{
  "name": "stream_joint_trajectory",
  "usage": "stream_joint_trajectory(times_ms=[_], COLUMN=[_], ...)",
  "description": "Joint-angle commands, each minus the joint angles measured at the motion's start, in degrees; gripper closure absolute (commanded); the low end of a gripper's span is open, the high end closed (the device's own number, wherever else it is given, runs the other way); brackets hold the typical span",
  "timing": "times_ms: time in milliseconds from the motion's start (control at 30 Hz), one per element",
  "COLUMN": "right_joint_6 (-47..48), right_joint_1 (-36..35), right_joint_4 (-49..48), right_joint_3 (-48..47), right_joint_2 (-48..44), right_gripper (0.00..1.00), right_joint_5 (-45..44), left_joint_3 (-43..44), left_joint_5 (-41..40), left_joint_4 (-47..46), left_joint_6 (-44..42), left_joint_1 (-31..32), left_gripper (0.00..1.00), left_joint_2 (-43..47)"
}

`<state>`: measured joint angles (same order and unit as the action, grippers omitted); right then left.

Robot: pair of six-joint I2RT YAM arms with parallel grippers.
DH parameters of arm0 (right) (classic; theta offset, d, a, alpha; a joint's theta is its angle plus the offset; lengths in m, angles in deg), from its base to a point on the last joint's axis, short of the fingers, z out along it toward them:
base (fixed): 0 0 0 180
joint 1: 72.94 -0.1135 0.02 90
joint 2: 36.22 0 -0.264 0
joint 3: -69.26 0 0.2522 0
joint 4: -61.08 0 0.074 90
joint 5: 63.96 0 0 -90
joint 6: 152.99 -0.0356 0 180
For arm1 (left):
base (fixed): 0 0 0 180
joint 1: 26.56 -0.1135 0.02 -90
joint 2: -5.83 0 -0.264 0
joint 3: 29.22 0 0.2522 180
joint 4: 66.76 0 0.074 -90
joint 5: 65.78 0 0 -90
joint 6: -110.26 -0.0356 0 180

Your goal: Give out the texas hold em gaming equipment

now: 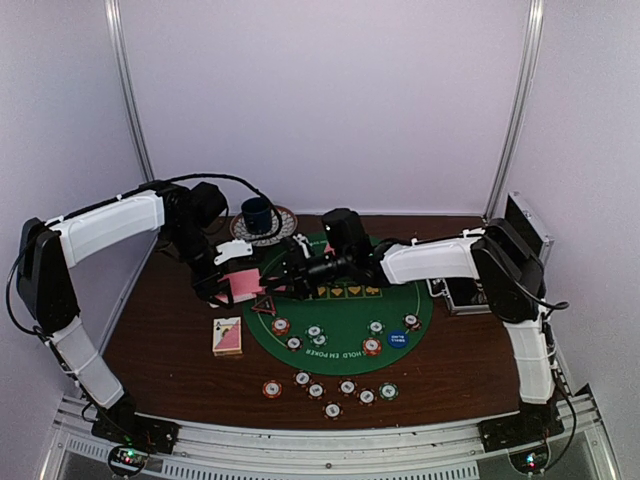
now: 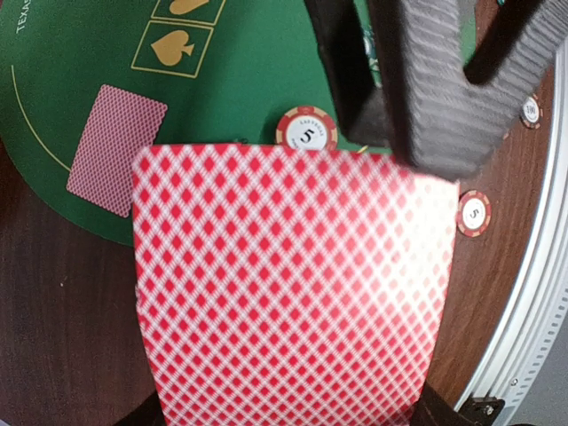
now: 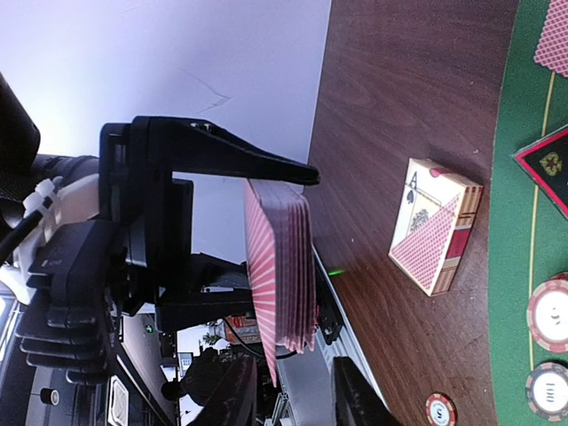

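My left gripper (image 1: 222, 283) is shut on a deck of pink-backed cards (image 2: 293, 284) and holds it above the table's left part. The deck shows edge-on in the right wrist view (image 3: 282, 266). My right gripper (image 3: 293, 395) is open, its fingers (image 3: 355, 399) apart on either side of the deck's near edge without pressing it. One card (image 2: 115, 149) lies face down on the green mat (image 1: 345, 310). The red-edged triangle marker (image 1: 264, 305) lies at the mat's left edge. Striped chips (image 1: 315, 335) sit on the mat and several more (image 1: 333, 390) on the wood in front.
A card box (image 1: 228, 336) lies on the wood left of the mat. A blue disc (image 1: 398, 338) lies at the mat's right. A blue cup (image 1: 258, 215) on a saucer stands behind. A black case (image 1: 520, 235) stands at the right edge.
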<state>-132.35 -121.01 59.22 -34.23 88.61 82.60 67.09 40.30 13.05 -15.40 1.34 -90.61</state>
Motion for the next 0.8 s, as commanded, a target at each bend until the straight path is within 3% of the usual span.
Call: stream_joint_trajectory(times_ms=[0,367,767], right_joint_6=[5.36,-0.30,-2.60], right_joint_1=[0.61,-0.58,-1.58], right_joint_4=[5.08,-1.63,-2.97], right_joint_3=[-0.13,-2.13,-5.28], right_joint_2=[-4.28,-1.09,1.66], right_gripper=[0.65,0.62,0.78], right_joint_5=[-0.81,0.01,0.86], left_joint_3=[0.37,0.69,0.52], left_joint_5=[0.60,0.86,0.92], left_joint_4=[-0.33,-0.38,-0.35], left_joint_6=[-0.16,0.12,0.03], left_joint_1=[-0.04,-0.04,-0.04], left_gripper=[1.00,1.00,1.00], left_joint_2=[1.52,1.44,1.61])
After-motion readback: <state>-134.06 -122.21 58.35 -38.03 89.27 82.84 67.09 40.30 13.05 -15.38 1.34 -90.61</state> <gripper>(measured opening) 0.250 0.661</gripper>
